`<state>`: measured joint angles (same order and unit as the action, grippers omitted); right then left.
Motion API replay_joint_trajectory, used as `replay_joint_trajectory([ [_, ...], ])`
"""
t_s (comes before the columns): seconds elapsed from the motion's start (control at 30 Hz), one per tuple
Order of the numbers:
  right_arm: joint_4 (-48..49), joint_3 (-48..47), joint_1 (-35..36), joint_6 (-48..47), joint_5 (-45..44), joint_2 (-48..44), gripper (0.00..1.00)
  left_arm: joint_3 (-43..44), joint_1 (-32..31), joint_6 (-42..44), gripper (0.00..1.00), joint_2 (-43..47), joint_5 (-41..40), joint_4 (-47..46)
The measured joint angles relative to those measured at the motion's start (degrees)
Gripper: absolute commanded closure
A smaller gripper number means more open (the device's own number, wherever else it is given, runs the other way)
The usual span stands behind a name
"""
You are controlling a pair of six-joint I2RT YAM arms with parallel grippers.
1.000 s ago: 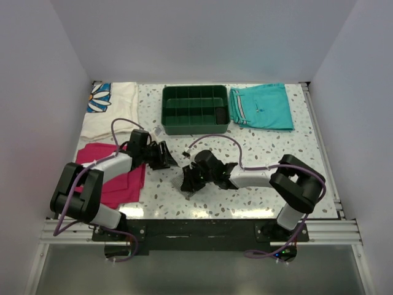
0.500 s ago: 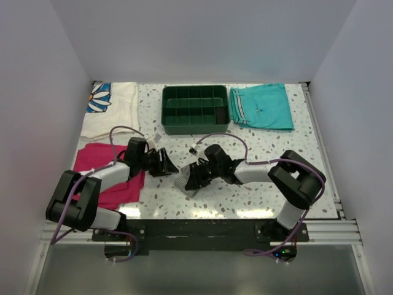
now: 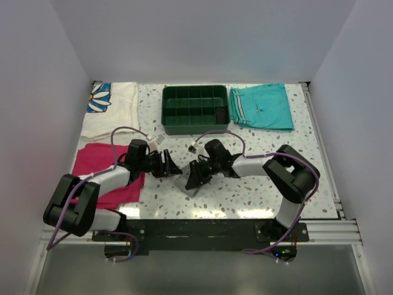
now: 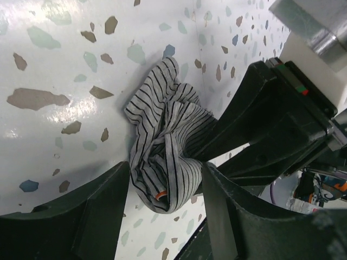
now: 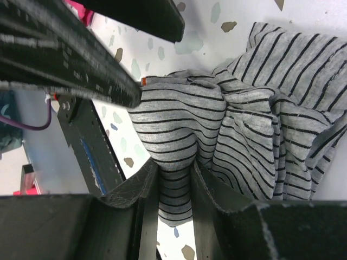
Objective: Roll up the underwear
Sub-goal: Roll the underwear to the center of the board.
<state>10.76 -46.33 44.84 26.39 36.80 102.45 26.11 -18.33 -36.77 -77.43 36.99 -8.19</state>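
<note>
The underwear [image 3: 186,183] is a bunched grey-and-white striped bundle on the speckled table near the front middle. My right gripper [image 3: 196,174] is shut on a fold of it; in the right wrist view the cloth [image 5: 227,124] is pinched between the fingers of the gripper [image 5: 174,208]. My left gripper [image 3: 169,166] is open just left of the bundle. In the left wrist view its fingers straddle the near end of the underwear [image 4: 165,151], with the gripper's [image 4: 164,211] pads not yet closed on the cloth. A reddish trim bit shows there.
A green divided tray [image 3: 195,128] stands at the back middle, teal shorts [image 3: 263,106] to its right. A magenta cloth [image 3: 98,175] lies under my left arm, a white flowered cloth [image 3: 113,104] behind it. The two grippers are very close together.
My left gripper has moved right until its fingers reach the underwear. My right gripper has barely moved, still holding the cloth.
</note>
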Motion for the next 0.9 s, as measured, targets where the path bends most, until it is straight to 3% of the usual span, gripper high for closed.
replay_joint_trajectory([
  [0.5, -5.0, -2.2, -1.0, -3.4, 1.8, 0.8, 0.85, -3.9, -1.4, -1.6, 0.4, -4.1, 1.9, -6.9],
  [0.67, -5.9, -2.6, -1.1, -3.6, 1.9, 0.9, 0.85, -4.8, -1.6, -2.0, 0.51, -5.3, 2.8, -10.3],
  [0.9, -6.9, -3.4, -1.4, -3.8, 2.5, 1.4, 0.8, -4.8, -1.7, -3.0, 0.75, -7.1, 3.6, -13.2],
])
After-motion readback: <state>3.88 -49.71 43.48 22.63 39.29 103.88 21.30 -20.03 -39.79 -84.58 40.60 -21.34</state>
